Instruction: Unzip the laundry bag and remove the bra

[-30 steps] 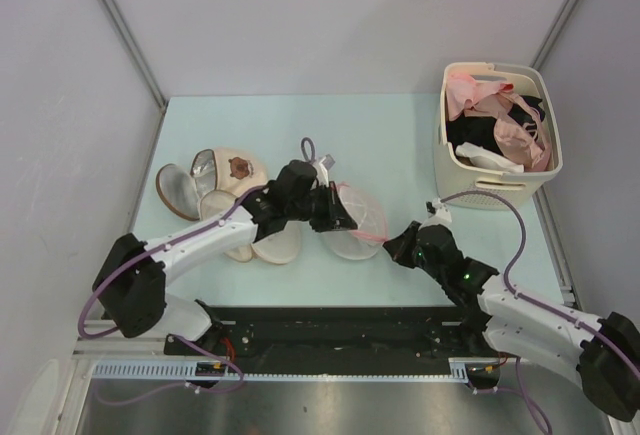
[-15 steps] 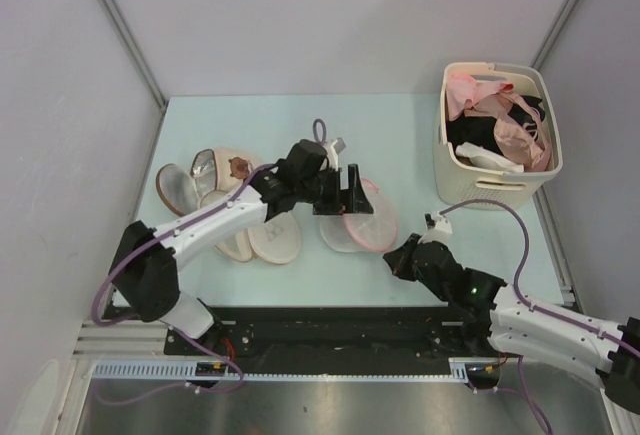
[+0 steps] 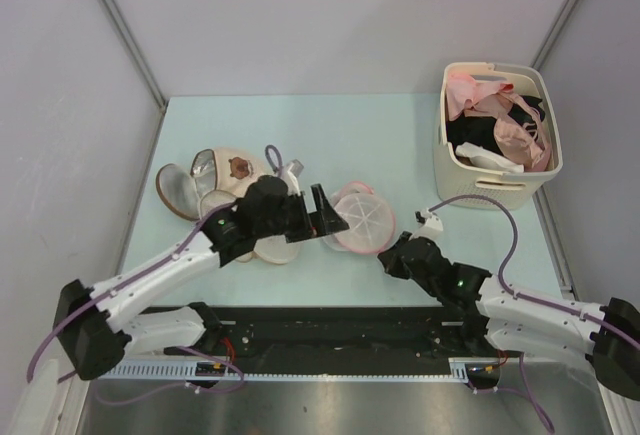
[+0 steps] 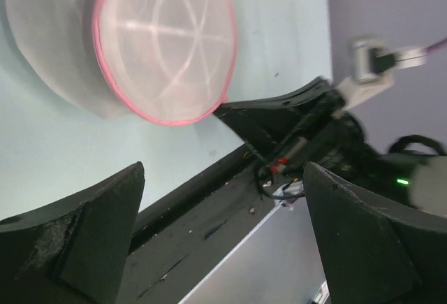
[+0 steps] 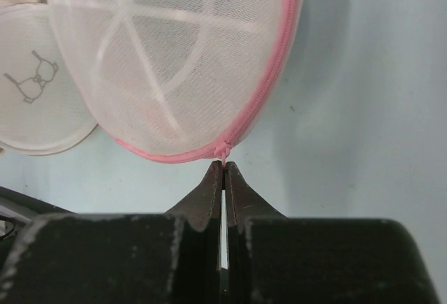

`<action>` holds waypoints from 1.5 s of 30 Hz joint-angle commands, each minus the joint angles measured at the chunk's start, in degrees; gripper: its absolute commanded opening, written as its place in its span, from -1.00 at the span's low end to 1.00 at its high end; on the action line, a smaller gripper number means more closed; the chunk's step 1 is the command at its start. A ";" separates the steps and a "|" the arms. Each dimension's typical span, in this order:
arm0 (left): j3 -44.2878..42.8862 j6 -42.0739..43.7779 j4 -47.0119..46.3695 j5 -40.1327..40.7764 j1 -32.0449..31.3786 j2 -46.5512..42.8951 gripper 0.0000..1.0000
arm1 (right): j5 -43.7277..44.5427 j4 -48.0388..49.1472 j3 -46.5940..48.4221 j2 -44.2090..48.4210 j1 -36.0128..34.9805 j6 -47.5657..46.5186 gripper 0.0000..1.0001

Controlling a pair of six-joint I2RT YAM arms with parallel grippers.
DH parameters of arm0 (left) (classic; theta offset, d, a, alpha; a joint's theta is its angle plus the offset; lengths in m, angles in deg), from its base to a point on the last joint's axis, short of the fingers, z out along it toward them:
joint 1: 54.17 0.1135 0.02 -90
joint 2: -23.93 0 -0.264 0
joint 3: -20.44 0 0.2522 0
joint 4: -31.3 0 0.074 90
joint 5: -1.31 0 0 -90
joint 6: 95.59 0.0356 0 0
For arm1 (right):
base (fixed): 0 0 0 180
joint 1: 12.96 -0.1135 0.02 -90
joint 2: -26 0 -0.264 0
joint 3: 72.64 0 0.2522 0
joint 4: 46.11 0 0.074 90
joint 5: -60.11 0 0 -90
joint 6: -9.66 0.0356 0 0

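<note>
the laundry bag [image 3: 362, 223] lies on the pale desk [image 3: 350, 135], centre front, with its pink zip rim turned toward the arms. the right end effector [image 5: 223, 171] sits at the bag's near edge, fingers pinched shut on the small pink zip pull [image 5: 223, 152]. the left end effector [image 3: 326, 217] hangs just left of the bag, fingers spread wide, holding nothing. cream pouches lie further left.

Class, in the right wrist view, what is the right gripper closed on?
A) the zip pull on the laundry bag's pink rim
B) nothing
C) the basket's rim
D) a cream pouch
A: the right gripper pinches the zip pull on the pink rim of the laundry bag.
</note>
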 commanded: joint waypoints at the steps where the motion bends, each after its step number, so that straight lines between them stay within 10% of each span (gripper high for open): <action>1: 0.70 -3.19 -7.03 -1.71 -4.07 6.77 1.00 | 0.44 5.14 3.26 -1.43 -0.42 0.04 -1.00; 11: -1.42 -7.83 -14.49 -2.67 -6.98 18.65 0.68 | 1.85 1.45 3.43 2.87 -0.59 0.66 -1.00; 29: -6.51 -14.52 -20.58 0.49 -7.15 28.50 0.72 | 1.94 -0.23 3.43 5.16 -0.59 1.01 -1.00; 32: -6.60 -15.40 -21.61 1.02 -7.15 29.03 0.42 | 1.59 0.65 3.43 5.07 -0.51 0.75 -1.00; 39: -8.01 -14.35 -19.68 1.37 -7.06 29.04 -0.99 | 1.67 -0.48 3.43 5.95 0.02 0.13 -1.00; 45: -6.96 -12.24 -16.87 -1.08 -4.96 26.84 -0.99 | 2.20 -4.96 3.17 9.02 4.32 -1.71 -1.00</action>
